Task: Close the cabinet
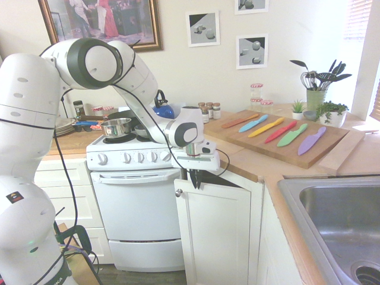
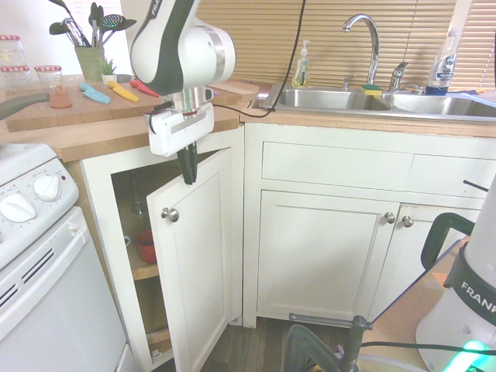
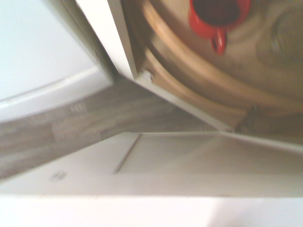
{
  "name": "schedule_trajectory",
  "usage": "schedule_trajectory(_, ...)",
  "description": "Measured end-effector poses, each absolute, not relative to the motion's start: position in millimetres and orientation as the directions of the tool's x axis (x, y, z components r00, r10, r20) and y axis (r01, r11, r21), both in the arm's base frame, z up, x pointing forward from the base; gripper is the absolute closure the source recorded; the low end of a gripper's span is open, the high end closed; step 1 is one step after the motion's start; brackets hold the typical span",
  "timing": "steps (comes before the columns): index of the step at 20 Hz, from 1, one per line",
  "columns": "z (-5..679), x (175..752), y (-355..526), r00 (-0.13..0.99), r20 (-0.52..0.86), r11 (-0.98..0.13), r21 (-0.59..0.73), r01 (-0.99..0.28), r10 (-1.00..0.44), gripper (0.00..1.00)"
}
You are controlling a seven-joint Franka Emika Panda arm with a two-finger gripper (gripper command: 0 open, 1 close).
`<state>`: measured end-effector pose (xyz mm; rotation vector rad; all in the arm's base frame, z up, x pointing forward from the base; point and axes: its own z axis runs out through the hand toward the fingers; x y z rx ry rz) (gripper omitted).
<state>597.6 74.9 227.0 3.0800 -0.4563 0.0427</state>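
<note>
Corner cabinet caught ajar, closed hand at its top edge

In the first exterior view, the cabinet point(image 1: 215, 228) is seen at about six o'clock, between the white oven point(image 1: 138, 205) and the sink point(image 1: 341, 219), its door swung out. The hand point(image 1: 195, 180), fingers together and narrow, is lowered at the door's top edge; contact cannot be confirmed. The round knob point(image 1: 179, 193) is left ungripped, presumably because a push is wanted rather than a pull.

In the second exterior view, the door is shown slanting out towards seven o'clock, hinged on its sink side. The fingertips are set just beside its upper edge, apparently so that the panel can be swung home. From which face pressure would be applied cannot be told; the outer face would be needed for closing.

In the wrist view, blurred, a red mug point(image 3: 219, 16) is seen at twelve o'clock on a curved wooden shelf point(image 3: 199, 64), well inside, so the door's path is probably unobstructed.
</note>
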Motion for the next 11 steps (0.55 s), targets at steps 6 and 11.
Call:
schedule_trajectory(6,239,628,88,0.953,0.027,-0.953,-0.002,-0.302,-0.301,1.0)
schedule_trajectory(11,243,632,83,0.949,0.026,-0.949,-0.01,-0.315,-0.316,0.0)
